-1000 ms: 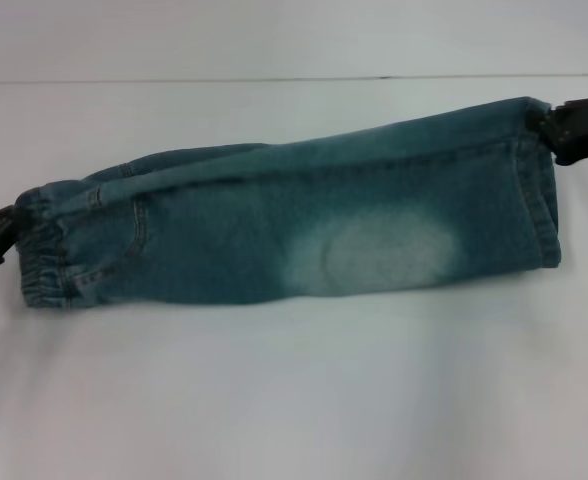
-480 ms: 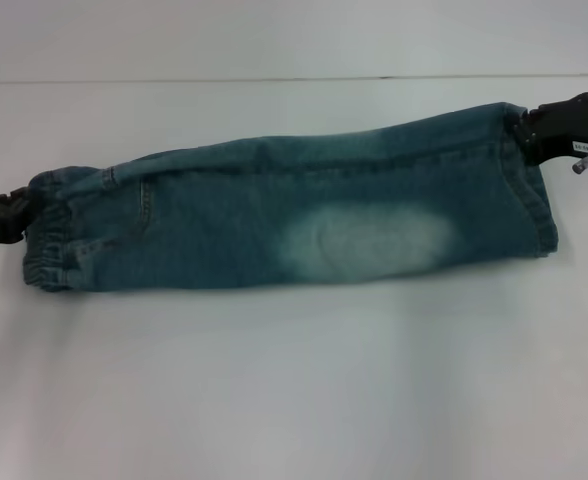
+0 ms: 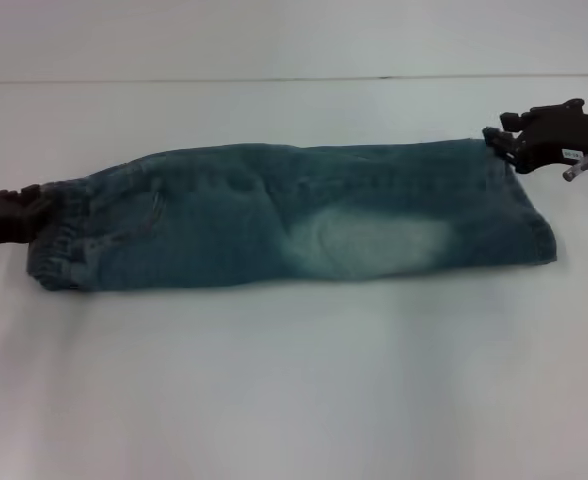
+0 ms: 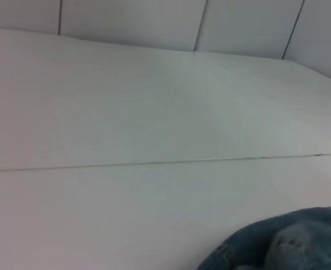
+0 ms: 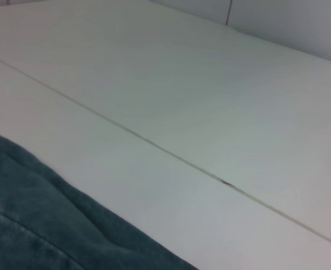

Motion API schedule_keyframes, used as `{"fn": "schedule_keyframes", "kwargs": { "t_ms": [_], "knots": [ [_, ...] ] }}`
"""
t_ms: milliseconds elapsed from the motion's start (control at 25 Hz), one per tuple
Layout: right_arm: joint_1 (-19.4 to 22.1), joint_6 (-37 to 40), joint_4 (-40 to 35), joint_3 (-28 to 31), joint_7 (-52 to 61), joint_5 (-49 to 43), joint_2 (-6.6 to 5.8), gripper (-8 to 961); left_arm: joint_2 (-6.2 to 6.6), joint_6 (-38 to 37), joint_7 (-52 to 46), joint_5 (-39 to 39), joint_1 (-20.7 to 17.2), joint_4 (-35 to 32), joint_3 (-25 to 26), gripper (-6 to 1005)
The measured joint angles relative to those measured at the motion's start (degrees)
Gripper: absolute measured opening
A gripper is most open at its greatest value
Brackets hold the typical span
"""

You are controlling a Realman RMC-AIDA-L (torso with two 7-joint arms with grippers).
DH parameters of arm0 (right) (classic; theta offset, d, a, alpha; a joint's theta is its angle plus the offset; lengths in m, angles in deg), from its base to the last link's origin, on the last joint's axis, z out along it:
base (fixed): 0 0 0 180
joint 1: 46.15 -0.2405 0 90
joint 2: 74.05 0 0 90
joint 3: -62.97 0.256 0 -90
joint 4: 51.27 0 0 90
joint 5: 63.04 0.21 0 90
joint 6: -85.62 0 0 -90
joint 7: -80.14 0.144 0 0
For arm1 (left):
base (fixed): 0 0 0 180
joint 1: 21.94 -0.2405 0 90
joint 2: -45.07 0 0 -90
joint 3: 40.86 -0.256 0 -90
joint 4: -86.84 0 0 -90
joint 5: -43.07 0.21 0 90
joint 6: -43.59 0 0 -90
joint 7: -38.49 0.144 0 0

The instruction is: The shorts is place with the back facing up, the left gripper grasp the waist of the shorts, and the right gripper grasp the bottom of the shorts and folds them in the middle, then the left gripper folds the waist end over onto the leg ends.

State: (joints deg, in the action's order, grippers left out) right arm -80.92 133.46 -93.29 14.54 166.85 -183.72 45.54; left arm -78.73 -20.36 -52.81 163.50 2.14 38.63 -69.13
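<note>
The shorts (image 3: pixel 274 220) lie flat on the white table (image 3: pixel 294 380), folded lengthwise into a long band with a pale faded patch in the middle. At the robot's left, the left gripper (image 3: pixel 29 212) is low at the ruffled waist (image 3: pixel 59 245) and shut on it. On the right, the right gripper (image 3: pixel 502 142) is opening at the far corner of the bottom of the shorts (image 3: pixel 534 225). Denim fills a corner of the left wrist view as the shorts (image 4: pixel 283 244) and of the right wrist view as the shorts (image 5: pixel 36 225).
A thin seam (image 3: pixel 274 79) runs across the table behind the shorts. Bare white table lies in front of the shorts and at both sides. A white panelled wall (image 4: pixel 238 25) stands beyond the table.
The right gripper has come down and the held corner of the shorts has sunk with it. The right gripper has moved inward, toward the left.
</note>
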Motion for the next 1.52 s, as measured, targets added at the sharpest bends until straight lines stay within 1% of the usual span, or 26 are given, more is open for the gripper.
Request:
{"fn": "schedule_keyframes", "kwargs": {
  "t_ms": [240, 360, 440, 520, 640, 800, 880, 1040, 1200, 1360, 1520],
  "knots": [
    [1.4, 0.65, -1.72, -0.26, 0.8, -0.28, -0.14, 322, 0.05, -0.15, 0.35, 0.24, -0.68, -0.64, -0.03, 214],
    [3.29, 2.75, -4.61, 0.09, 0.83, 0.21, 0.02, 398, -0.09, -1.88, 1.83, -1.8, -2.28, -2.57, 0.34, 410],
    [4.87, 5.03, -6.64, 0.18, 0.62, 1.62, 0.07, 448, -0.15, -4.34, 3.34, -4.12, -3.52, -3.53, 0.54, 490],
    [6.65, 8.46, -8.39, 0.3, -0.58, 4.06, 0.01, 530, -0.16, -7.9, 5.78, -6.79, -4.93, -4.25, 1.5, 570],
    [9.1, 14.26, -9.8, 1.08, -4.04, 8.62, -0.15, 654, -0.15, -14.37, 9.88, -8.96, -6.68, -4.51, 4.96, 693],
    [11.46, 23.8, -9.89, 3.13, -10.1, 12.04, -0.16, 824, -0.11, -21.18, 16.81, -9.16, -9.1, -2.41, 8.75, 865],
    [12.37, 28.56, -9.47, 3.92, -13.28, 12.41, -0.12, 910, -0.13, -23.53, 20.53, -9.11, -10.73, -0.49, 9.63, 882],
    [14.09, 38.88, -7.83, 4.15, -21.3, 12.33, -0.11, 918, -0.12, -26.36, 25.84, -8.61, -12.97, 2.55, 11.25, 907],
    [15.13, 46.68, -6.37, 4.06, -26.77, 11.67, -0.24, 922, -0.12, -26.45, 28.94, -8.45, -14.1, 5.17, 13.09, 906],
    [15.36, 49.59, -6.06, 3.57, -27.51, 8.57, -0.05, 922, -0.12, -24.09, 31.03, -8.4, -13.91, 7.78, 14.25, 905],
    [15.02, 50.4, -5.62, 3.47, -27.11, 7.19, 0.07, 922, -0.12, -19.05, 32.91, -8.4, -12.36, 10.53, 14.01, 904]
  ]
}}
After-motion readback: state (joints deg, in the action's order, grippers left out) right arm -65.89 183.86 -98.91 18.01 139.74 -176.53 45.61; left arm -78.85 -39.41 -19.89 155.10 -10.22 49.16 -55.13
